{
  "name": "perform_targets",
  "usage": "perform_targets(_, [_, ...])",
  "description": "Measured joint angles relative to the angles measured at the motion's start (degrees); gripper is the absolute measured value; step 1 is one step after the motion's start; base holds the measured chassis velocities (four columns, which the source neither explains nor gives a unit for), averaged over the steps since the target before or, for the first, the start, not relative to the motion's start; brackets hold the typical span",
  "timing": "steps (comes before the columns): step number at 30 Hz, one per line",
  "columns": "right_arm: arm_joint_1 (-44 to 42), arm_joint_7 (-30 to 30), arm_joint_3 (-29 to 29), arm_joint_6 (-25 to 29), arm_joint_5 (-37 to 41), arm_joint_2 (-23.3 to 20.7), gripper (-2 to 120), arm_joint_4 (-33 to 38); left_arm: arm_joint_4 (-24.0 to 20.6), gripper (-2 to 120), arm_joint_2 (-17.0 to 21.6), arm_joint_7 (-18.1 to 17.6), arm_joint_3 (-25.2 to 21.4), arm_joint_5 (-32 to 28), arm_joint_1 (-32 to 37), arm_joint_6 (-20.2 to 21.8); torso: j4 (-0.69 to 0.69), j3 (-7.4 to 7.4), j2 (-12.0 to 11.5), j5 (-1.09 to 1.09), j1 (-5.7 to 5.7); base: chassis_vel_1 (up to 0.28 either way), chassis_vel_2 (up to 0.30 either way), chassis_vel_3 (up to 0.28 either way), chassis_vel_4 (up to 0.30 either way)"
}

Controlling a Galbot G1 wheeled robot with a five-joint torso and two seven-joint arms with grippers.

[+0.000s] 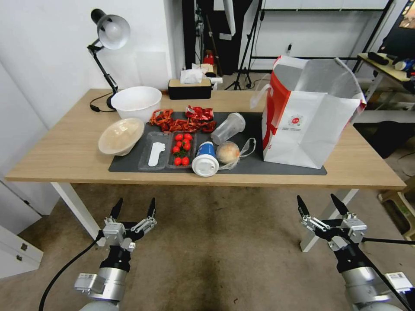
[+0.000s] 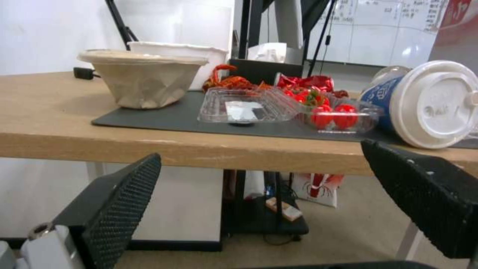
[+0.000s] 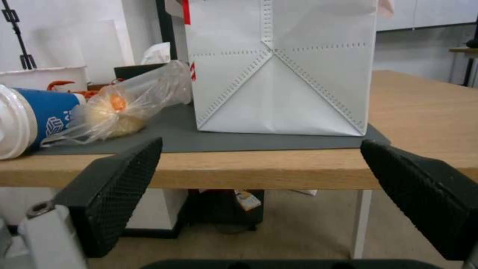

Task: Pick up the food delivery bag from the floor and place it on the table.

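Note:
The food delivery bag (image 1: 309, 116), white with red side panels and a silver foil lining, stands upright and open on the right part of the table (image 1: 52, 151), partly on the dark grey mat (image 1: 255, 166). The right wrist view shows its white folded front (image 3: 279, 71) on the mat. My left gripper (image 1: 133, 207) hangs open over the floor (image 1: 225, 242), in front of the table's edge, empty. My right gripper (image 1: 320, 203) is open too, empty, below and in front of the bag. The black ribbed fingers (image 2: 119, 209) and fingers (image 3: 119, 190) stand wide apart.
On the mat lie a blue cup on its side (image 1: 206, 157), a bun in a clear plastic bag (image 1: 229, 152), cherry tomatoes in a tray (image 1: 181, 149), a clear cup (image 1: 228, 128), a crushed red can and red crayfish shells. Two bowls (image 1: 121, 136), a desk lamp (image 1: 110, 32) and a tissue box (image 1: 190, 88) stand behind.

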Motion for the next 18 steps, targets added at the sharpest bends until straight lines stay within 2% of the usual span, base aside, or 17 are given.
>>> perform_targets(5, [0.47, 0.3, -0.5, -0.93, 2.54, -0.36, 100, 0.23, 0.21, 100, 0.8, -0.31, 0.05, -0.53, -0.09, -0.56, 0.0, 0.0, 0.0, 0.0, 0.0, 0.0, 0.0, 0.0, 0.0])
perform_targets(18, [0.7, 0.2, -0.78, -1.08, 2.91, -0.46, 100, 0.23, 0.22, 100, 1.2, -0.8, -0.07, -0.86, -0.22, -0.83, 0.0, 0.0, -0.01, 0.0, 0.01, 0.0, 0.0, 0.0, 0.0])
